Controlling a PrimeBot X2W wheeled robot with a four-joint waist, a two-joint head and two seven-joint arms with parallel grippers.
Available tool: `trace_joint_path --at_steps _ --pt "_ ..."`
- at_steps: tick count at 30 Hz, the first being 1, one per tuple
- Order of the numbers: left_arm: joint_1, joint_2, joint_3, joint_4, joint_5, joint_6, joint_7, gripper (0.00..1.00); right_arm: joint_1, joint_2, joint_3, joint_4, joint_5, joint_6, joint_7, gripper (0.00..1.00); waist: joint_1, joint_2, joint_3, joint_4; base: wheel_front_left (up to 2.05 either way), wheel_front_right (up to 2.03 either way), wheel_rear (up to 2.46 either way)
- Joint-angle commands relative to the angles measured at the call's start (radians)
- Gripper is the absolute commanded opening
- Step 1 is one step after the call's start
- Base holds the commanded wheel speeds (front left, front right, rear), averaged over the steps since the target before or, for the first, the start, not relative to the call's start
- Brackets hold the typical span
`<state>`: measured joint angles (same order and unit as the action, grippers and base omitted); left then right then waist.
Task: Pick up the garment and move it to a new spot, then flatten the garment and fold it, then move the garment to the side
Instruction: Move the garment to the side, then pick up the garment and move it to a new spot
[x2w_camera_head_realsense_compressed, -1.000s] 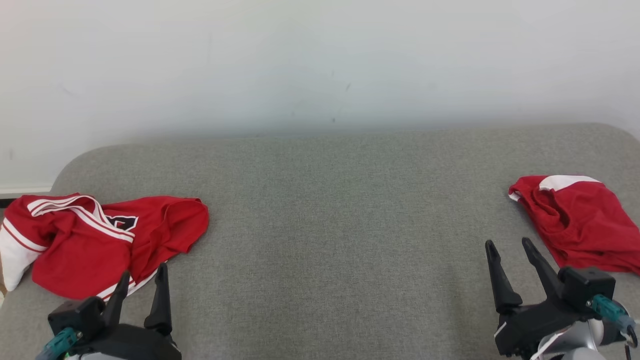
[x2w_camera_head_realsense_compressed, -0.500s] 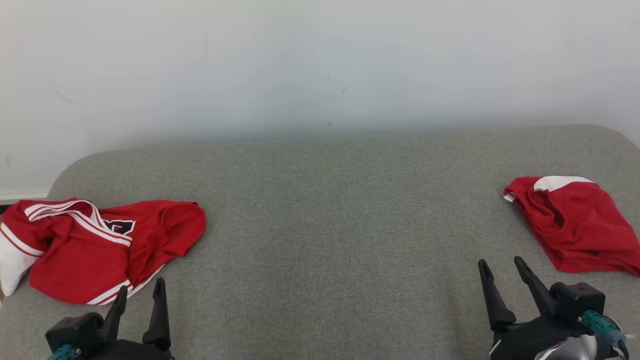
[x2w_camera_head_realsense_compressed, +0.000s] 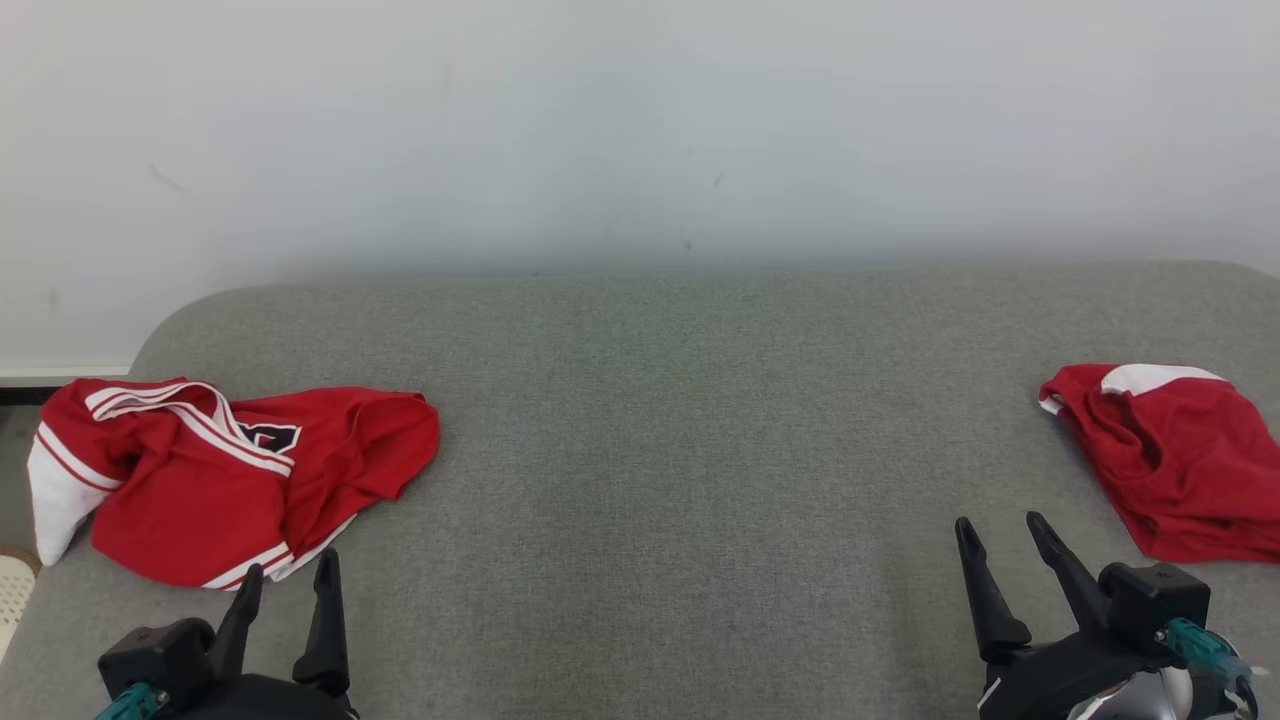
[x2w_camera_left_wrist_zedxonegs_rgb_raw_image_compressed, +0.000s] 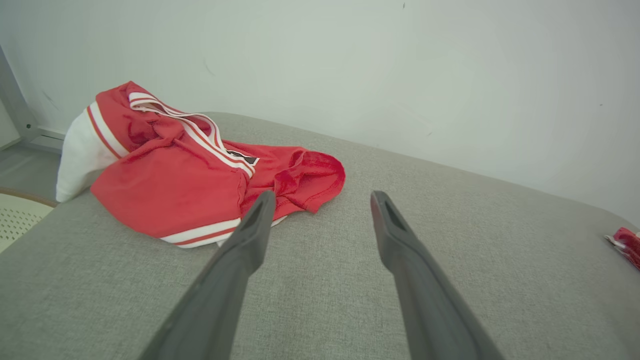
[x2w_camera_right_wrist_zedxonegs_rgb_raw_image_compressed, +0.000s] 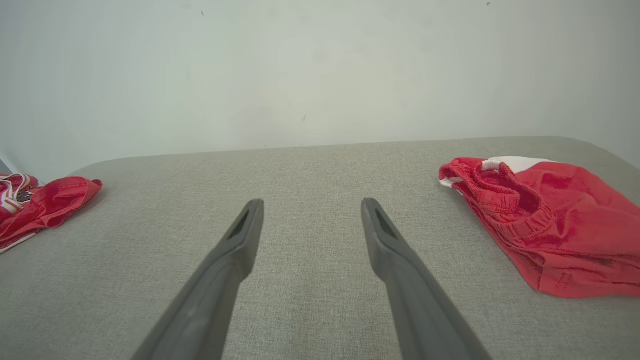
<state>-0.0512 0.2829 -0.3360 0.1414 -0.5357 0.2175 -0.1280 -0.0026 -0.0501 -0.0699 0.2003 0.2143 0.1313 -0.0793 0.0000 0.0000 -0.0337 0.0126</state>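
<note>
Although a black patch (x2w_camera_head_realsense_compressed: 272, 436) with white trim shows on the crumpled red jersey (x2w_camera_head_realsense_compressed: 200, 500) at the cushion's (x2w_camera_head_realsense_compressed: 680, 450) left edge, its lettering cannot be read. Red shorts (x2w_camera_head_realsense_compressed: 1180, 460) lie at the right edge, cut off by the frame. Left gripper (x2w_camera_head_realsense_compressed: 290, 565) and right gripper (x2w_camera_head_realsense_compressed: 998, 523) hover over the near edge, jaws spread, grasping nothing. A white wall (x2w_camera_head_realsense_compressed: 640, 130) stands behind.

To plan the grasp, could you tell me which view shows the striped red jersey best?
The left wrist view: the striped jersey is close and large, trim clear. The head view shows it whole but smaller; the right wrist view catches one end.
</note>
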Motion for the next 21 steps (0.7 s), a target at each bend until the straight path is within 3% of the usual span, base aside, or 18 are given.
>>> trace_joint_path --at_steps 1,21 --pt "-0.005 0.010 0.000 -0.005 -0.001 0.001 0.002 1.00 0.006 -0.001 0.003 -0.001 0.006 -0.001 0.000 1.00 0.0000 0.0000 -0.001 0.018 0.00 0.00 0.00" --pt "0.047 0.049 0.018 -0.046 -0.014 0.037 0.027 1.00 0.006 -0.001 0.062 0.010 0.029 -0.001 -0.003 1.00 0.0000 0.0000 -0.022 0.213 0.00 0.00 0.00"
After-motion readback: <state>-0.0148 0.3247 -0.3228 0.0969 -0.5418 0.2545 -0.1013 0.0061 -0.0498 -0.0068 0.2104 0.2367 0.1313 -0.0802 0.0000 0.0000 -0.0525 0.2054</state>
